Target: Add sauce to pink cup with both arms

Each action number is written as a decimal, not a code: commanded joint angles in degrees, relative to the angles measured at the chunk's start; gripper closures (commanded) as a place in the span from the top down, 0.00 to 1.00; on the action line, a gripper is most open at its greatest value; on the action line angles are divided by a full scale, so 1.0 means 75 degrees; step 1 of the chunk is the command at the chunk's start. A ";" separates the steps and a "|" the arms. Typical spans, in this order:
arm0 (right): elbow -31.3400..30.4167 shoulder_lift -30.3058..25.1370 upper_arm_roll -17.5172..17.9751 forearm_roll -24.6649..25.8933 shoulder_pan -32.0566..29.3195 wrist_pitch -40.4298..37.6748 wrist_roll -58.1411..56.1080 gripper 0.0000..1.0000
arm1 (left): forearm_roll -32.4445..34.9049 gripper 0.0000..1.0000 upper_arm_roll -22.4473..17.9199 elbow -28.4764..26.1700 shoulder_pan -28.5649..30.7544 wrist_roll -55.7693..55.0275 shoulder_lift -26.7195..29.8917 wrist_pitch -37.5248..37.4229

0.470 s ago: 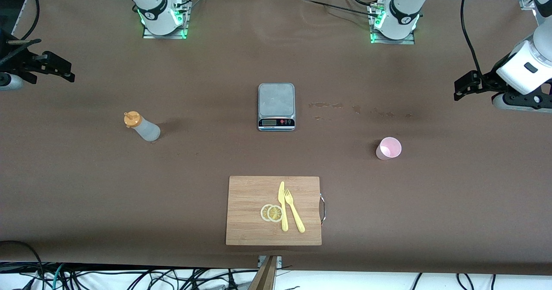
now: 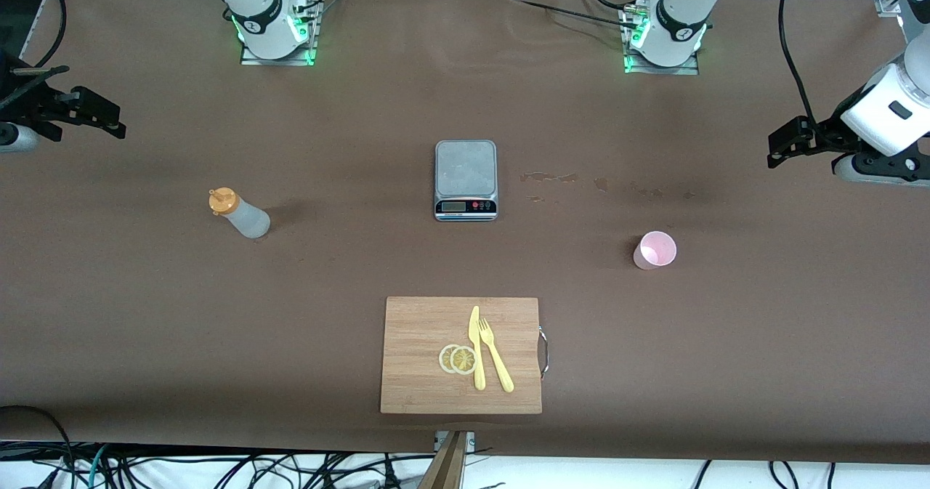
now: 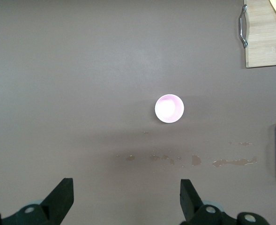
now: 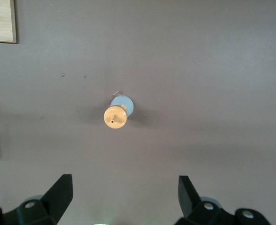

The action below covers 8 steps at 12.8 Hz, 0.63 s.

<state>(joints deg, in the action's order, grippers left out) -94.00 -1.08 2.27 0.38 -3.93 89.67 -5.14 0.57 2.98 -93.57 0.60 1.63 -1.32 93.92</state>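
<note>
The sauce bottle (image 2: pixel 241 214), translucent whitish with an orange-yellow cap, stands on the brown table toward the right arm's end; the right wrist view shows it from above (image 4: pixel 117 114). The pink cup (image 2: pixel 655 250) stands upright toward the left arm's end, also seen in the left wrist view (image 3: pixel 169 108). My right gripper (image 2: pixel 109 122) is open and empty, high over the table's end, apart from the bottle; its fingers show in the right wrist view (image 4: pixel 123 199). My left gripper (image 2: pixel 779 147) is open and empty, up over the other end, apart from the cup (image 3: pixel 127 201).
A grey scale (image 2: pixel 466 179) sits mid-table. A wooden cutting board (image 2: pixel 421 329) with a yellow knife (image 2: pixel 476 347), fork (image 2: pixel 495 354) and lemon slices (image 2: pixel 458 359) lies nearer the front camera. Pale stains (image 2: pixel 548 177) mark the table beside the scale.
The left gripper has stayed in practically the same place. The right arm, bottle and cup have not moved.
</note>
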 commanded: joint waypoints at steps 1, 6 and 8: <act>0.0159 0.0062 -0.0021 -0.0016 -0.0003 -0.0073 0.0052 1.00 | -0.0123 1.00 -0.0069 0.0324 -0.0069 0.0005 -0.0175 -0.0218; 0.0159 0.0062 -0.0021 -0.0016 -0.0003 -0.0073 0.0041 1.00 | -0.0111 1.00 -0.0046 0.0312 -0.0127 0.0016 -0.0222 -0.0242; 0.0159 0.0062 -0.0021 -0.0016 -0.0003 -0.0073 0.0041 1.00 | -0.0077 1.00 -0.0057 0.0324 -0.0104 0.0016 -0.0269 -0.0265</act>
<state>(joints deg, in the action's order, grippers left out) -94.00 -1.07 2.23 0.38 -3.95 89.67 -5.13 0.57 3.05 -93.37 0.27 1.63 -2.16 93.57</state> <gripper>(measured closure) 0.000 0.000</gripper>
